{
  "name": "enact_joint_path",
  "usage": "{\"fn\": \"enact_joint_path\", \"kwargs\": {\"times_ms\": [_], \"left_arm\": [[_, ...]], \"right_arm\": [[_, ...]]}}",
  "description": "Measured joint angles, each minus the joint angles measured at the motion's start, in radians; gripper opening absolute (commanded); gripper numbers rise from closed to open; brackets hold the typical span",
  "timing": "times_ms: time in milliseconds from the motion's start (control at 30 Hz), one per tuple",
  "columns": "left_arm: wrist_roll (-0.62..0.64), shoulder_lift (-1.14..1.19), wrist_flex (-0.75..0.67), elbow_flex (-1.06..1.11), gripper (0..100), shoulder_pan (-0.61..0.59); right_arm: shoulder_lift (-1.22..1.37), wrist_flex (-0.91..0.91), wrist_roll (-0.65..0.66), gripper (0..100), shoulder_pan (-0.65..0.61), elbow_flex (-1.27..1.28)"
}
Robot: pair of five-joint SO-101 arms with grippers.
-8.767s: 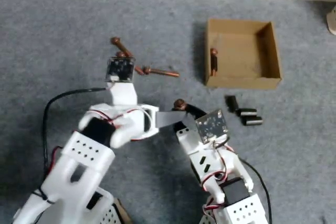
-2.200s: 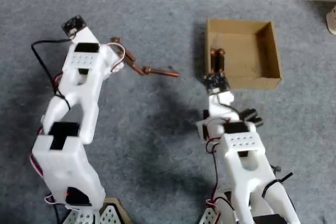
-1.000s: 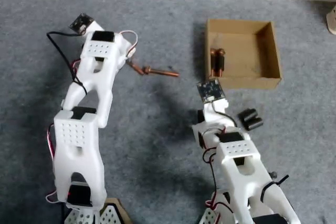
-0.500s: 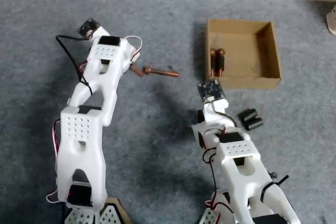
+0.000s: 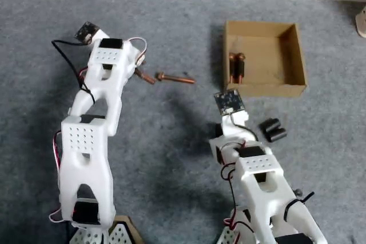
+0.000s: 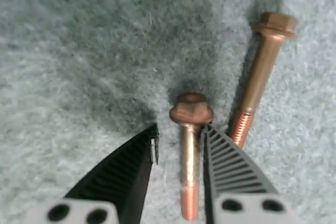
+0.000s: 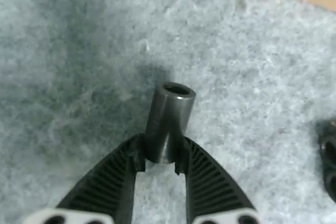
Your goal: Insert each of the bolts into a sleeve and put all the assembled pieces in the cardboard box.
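Copper hex-headed bolt (image 6: 190,145) on grey carpet (image 5: 171,158), between the narrowly parted jaws of the left gripper (image 6: 181,132), which has shifted slightly away from the cardboard box (image 5: 291,55); second bolt (image 6: 261,72) just beside; right gripper (image 7: 159,150) unchanged, gripping a black hollow sleeve (image 7: 169,119)

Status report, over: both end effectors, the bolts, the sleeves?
Left end effector open, straddling a bolt. Right end effector shut on a sleeve. Second bolt close beside the first.
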Motion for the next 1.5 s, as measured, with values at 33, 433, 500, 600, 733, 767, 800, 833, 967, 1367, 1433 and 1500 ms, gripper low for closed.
{"fn": "enact_joint_path", "kwargs": {"times_ms": [33, 433, 500, 600, 733, 767, 800, 833, 967, 1367, 1433, 1500], "left_arm": [[0.0, 0.0, 0.0, 0.0, 1, 0.0], [-0.14, -0.003, 0.183, -0.031, 1, 0.012], [-0.183, -0.023, 0.252, -0.032, 1, 0.032], [-0.226, -0.084, 0.338, -0.032, 1, 0.074], [-0.265, -0.204, 0.416, -0.032, 1, 0.141], [-0.278, -0.23, 0.434, -0.032, 1, 0.157], [-0.292, -0.253, 0.45, -0.032, 1, 0.172], [-0.304, -0.276, 0.465, -0.032, 1, 0.184], [-0.348, -0.321, 0.508, -0.032, 1, 0.213], [-0.413, -0.546, 0.608, -0.011, 1, 0.333], [-0.425, -0.614, 0.609, 0.044, 1, 0.356], [-0.44, -0.683, 0.597, 0.118, 1, 0.373]], "right_arm": [[0.0, 0.0, 0.0, 0.5, 0.0, 0.0], [-0.098, 0.0, 0.0, 0.5, 0.0, 0.046], [-0.18, 0.0, 0.0, 0.5, 0.0, 0.086], [-0.333, 0.0, 0.0, 0.5, 0.0, 0.166], [-0.56, 0.002, 0.0, 0.5, 0.0, 0.273], [-0.62, 0.002, 0.0, 0.5, 0.0, 0.298], [-0.675, 0.002, 0.0, 0.5, 0.0, 0.321], [-0.729, 0.002, 0.0, 0.5, -0.002, 0.344], [-0.925, 0.002, -0.002, 0.5, -0.009, 0.374], [-1.214, 0.072, -0.049, 0.5, -0.155, 0.376], [-1.214, 0.072, -0.049, 0.5, -0.16, 0.376], [-1.214, 0.072, -0.049, 0.5, -0.16, 0.376]]}}
